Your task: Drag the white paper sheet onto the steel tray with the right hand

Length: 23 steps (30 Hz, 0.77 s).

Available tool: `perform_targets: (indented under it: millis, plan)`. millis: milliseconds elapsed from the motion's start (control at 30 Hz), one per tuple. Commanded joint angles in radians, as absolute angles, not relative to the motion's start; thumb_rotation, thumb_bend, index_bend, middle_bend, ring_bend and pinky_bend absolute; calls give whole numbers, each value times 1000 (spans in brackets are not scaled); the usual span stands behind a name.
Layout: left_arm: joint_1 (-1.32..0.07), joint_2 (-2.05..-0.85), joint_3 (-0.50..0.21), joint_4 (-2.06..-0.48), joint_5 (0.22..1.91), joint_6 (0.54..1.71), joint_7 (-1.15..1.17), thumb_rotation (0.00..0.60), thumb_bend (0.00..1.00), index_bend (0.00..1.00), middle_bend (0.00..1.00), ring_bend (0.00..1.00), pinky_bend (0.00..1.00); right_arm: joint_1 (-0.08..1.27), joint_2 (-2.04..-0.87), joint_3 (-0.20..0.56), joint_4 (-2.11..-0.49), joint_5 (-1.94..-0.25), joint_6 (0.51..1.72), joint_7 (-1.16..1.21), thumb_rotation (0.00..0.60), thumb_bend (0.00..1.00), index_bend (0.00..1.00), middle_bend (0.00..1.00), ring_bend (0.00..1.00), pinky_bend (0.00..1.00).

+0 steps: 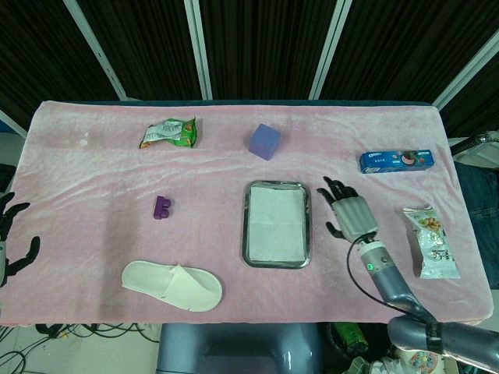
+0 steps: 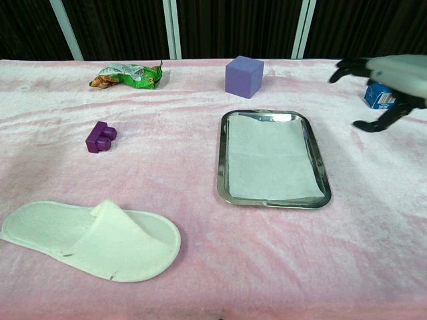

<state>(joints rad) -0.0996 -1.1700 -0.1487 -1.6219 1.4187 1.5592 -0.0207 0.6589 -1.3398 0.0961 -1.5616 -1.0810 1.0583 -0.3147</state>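
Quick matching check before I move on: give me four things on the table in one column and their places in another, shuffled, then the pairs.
1. white paper sheet
2. right hand
3. purple cube
4. white slipper

A. near the front edge, left of the tray
B. beyond the tray, toward the far edge
C. lying inside the steel tray
D. to the right of the tray, holding nothing

Pairs: 1-C, 2-D, 3-B, 4-A

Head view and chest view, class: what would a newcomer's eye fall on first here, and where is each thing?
First, the steel tray at the middle of the pink table, with the white paper sheet lying flat inside it. Next, the right hand, fingers spread and empty, just right of the tray. Then the white slipper near the front left edge.
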Motion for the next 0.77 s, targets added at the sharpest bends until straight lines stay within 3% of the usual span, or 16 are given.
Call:
perform_targets:
  millis: [33,467,767]
  plan:
    - [-99,-1172,-151,-1616,1422,1566,-18,600,400,217,70,11,51,506,-1253,32,-1594,-1191,1239,-221,600,257,167,0,65,179]
    - [-97,-1163,-149,-1606,1429,1572,-5,600,401,206,70,11,51,237,-1224,-58,-1592,-1345,1552,-174,600,241,135,0,65,179]
    - [-95,-1156,-137,-1599,1431,1564,30,600,401,184,65,11,47,167,-1244,-45,-1557,-1360,1585,-163,600,234,90,0,64,179]
